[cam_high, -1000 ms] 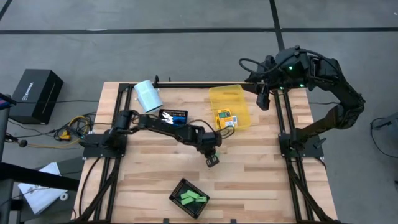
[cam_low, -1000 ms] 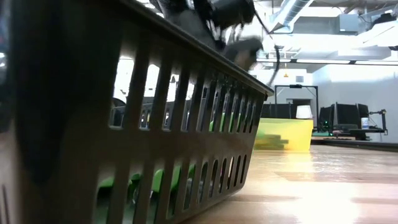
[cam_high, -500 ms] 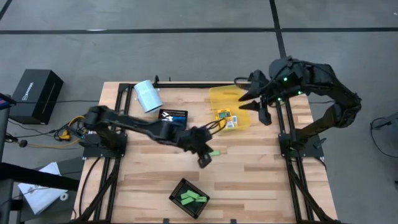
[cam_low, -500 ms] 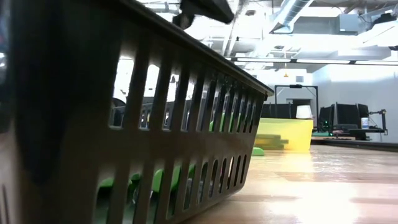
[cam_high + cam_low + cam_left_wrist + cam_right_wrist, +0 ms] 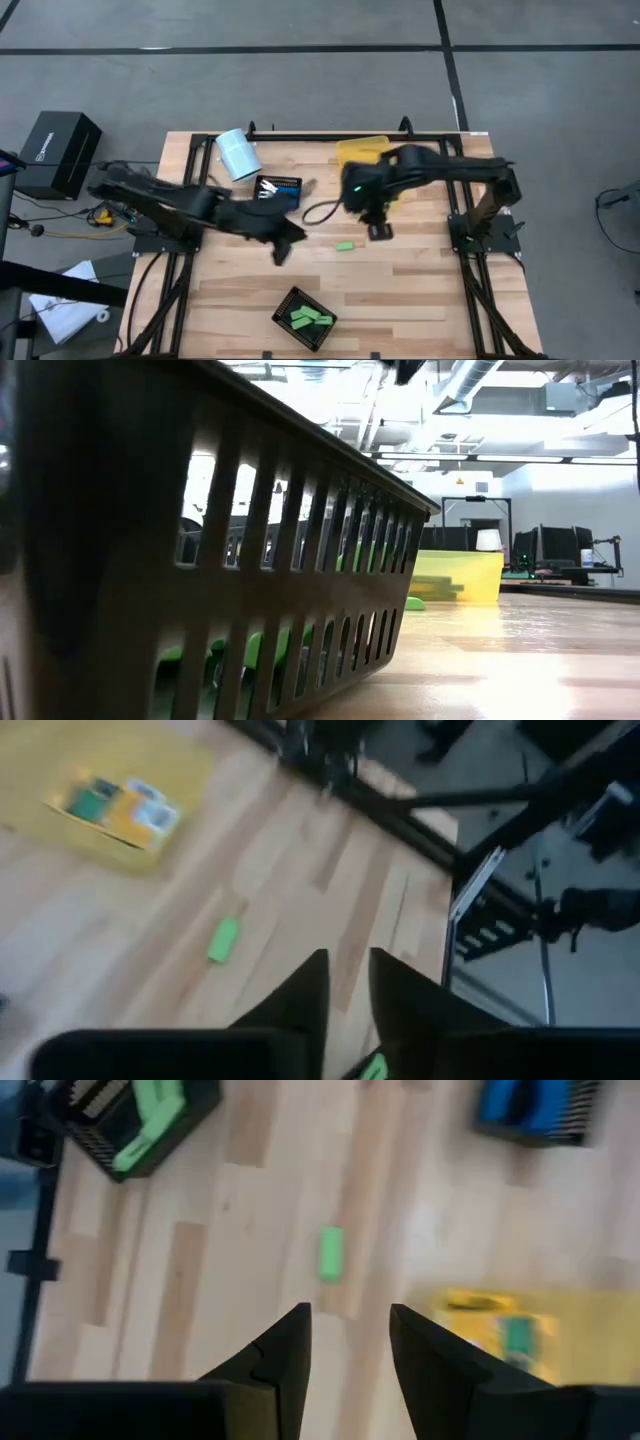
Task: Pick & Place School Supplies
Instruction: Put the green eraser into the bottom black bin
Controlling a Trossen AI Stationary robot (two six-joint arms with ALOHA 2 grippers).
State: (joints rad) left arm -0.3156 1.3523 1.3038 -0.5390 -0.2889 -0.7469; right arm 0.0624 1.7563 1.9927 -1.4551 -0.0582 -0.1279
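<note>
One light-green oblong piece [image 5: 345,245] lies flat on the bare wood, also seen in the left wrist view [image 5: 224,938], the right wrist view [image 5: 331,1252] and the low view [image 5: 414,603]. My left gripper [image 5: 281,254] hovers to its left, fingers a narrow gap apart [image 5: 348,982] with nothing between them. My right gripper [image 5: 380,232] hangs open [image 5: 348,1325] just right of the piece, in front of the yellow bin [image 5: 362,152]. Yellow-orange packs [image 5: 495,1325] lie in that bin. More green pieces [image 5: 308,319] lie in a black tray. Blue-handled tools [image 5: 280,187] sit in another black tray.
A pale white-blue cylinder [image 5: 237,153] lies near the far left corner. The black tray with green pieces [image 5: 250,560] stands at the near edge and fills the low view. Bare wood lies around the loose green piece and along the near right of the table.
My left gripper has drawn back toward the table's left, and the green piece now lies on the wood where it was. My right arm has swung from the far right corner across the yellow bin toward the table's middle and come down near the piece.
</note>
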